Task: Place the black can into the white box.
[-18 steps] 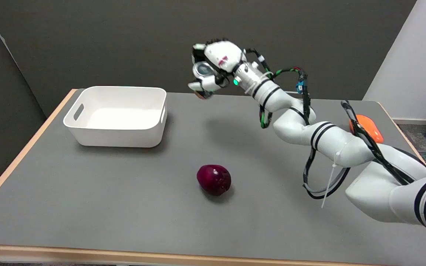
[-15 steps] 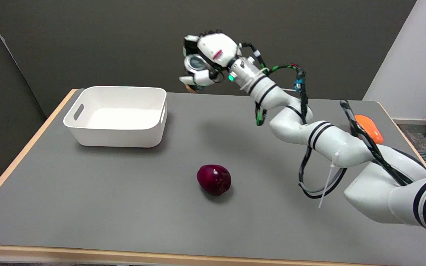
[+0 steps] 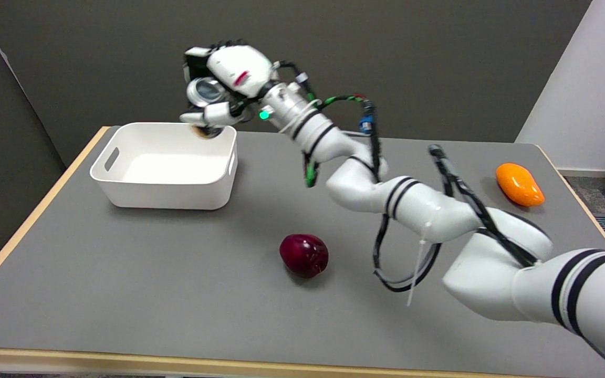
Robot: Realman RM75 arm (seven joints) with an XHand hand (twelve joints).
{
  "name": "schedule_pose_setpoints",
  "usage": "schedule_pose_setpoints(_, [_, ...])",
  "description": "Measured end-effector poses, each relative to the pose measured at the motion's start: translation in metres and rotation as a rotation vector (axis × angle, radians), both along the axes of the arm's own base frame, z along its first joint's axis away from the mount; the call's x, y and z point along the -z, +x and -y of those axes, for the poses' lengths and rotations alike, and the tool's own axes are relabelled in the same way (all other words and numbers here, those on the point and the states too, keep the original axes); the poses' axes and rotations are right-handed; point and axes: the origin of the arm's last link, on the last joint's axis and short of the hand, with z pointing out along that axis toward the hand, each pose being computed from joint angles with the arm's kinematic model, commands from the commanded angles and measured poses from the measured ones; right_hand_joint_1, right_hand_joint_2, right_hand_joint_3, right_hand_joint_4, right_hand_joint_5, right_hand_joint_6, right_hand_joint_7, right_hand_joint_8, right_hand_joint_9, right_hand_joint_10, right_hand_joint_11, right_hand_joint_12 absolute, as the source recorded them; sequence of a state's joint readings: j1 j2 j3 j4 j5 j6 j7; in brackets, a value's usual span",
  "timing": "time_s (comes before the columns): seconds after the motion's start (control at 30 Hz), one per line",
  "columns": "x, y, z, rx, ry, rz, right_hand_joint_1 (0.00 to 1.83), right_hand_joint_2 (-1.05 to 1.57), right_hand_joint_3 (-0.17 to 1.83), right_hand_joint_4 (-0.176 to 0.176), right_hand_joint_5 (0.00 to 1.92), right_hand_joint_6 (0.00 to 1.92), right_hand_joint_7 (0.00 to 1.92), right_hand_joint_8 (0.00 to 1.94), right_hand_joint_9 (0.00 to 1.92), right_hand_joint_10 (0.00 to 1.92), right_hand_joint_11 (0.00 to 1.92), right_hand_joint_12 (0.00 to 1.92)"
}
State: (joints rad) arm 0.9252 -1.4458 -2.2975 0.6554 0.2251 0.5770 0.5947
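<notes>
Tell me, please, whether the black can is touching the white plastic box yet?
Apart. In the head view the right hand holds the black can in the air above the far right corner of the white plastic box, clear of its rim.

Grey table (image 3: pixel 124 294) with pale wood edging — dark grey wall (image 3: pixel 413 58) behind, white wall (image 3: pixel 596 89) at right

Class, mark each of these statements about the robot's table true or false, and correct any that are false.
1. The right hand holds the black can in the air. True.
2. The can already lies on the floor of the white box. False: it is held above the box's far right corner.
3. A dark red fruit lies on the table. True.
4. The orange object sits inside the box. False: it lies on the table near the far right edge.
</notes>
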Motion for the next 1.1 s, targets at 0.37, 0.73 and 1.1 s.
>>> schedule_pose_setpoints(0.37, [0.065,-0.026,-0.005,0.127,0.064,-0.031,1.18,1.09,0.36,-0.134,0.64,1.5,0.8,1.45,0.83,1.49,0.57,1.92])
schedule_pose_setpoints(0.73, [0.079,-0.056,-0.008,0.222,0.035,-0.051,1.18,1.1,0.35,-0.13,0.62,1.51,0.8,1.46,0.82,1.51,0.53,1.92])
schedule_pose_setpoints(1.1, [0.077,-0.05,-0.002,0.187,-0.032,-0.062,1.18,1.08,0.37,-0.096,0.61,1.5,0.86,1.41,0.84,1.47,0.55,1.92])
